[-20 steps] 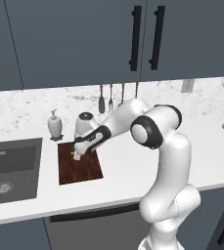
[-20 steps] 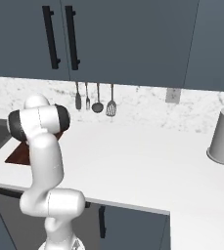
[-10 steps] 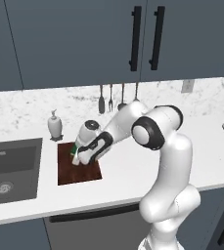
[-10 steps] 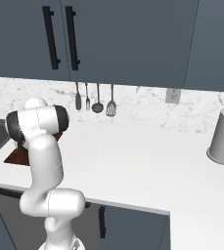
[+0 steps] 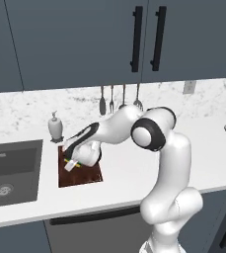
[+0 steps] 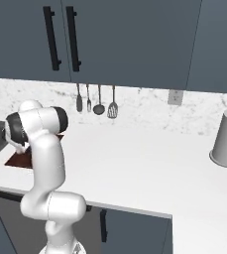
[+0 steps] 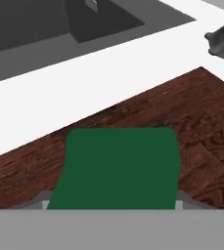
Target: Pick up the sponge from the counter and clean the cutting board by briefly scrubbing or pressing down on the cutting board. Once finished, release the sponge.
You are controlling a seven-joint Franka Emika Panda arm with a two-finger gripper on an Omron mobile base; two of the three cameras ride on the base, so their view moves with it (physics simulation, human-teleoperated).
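Green-topped rectangular sponge pinched by the hand over the wood-grain cutting board.

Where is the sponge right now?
The sponge is in the gripper, over the left part of the cutting board in the left base view. The sink is just to its left.

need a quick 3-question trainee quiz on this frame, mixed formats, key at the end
1. True or false: the tool holds the sponge over the cutting board.
2. What stands on the counter just behind the board? A) soap bottle B) kettle C) bowl
3. Fill in: the sink lies to the board's ____ in the left base view.

Key: 1 true; 2 A, the soap bottle; 3 left.
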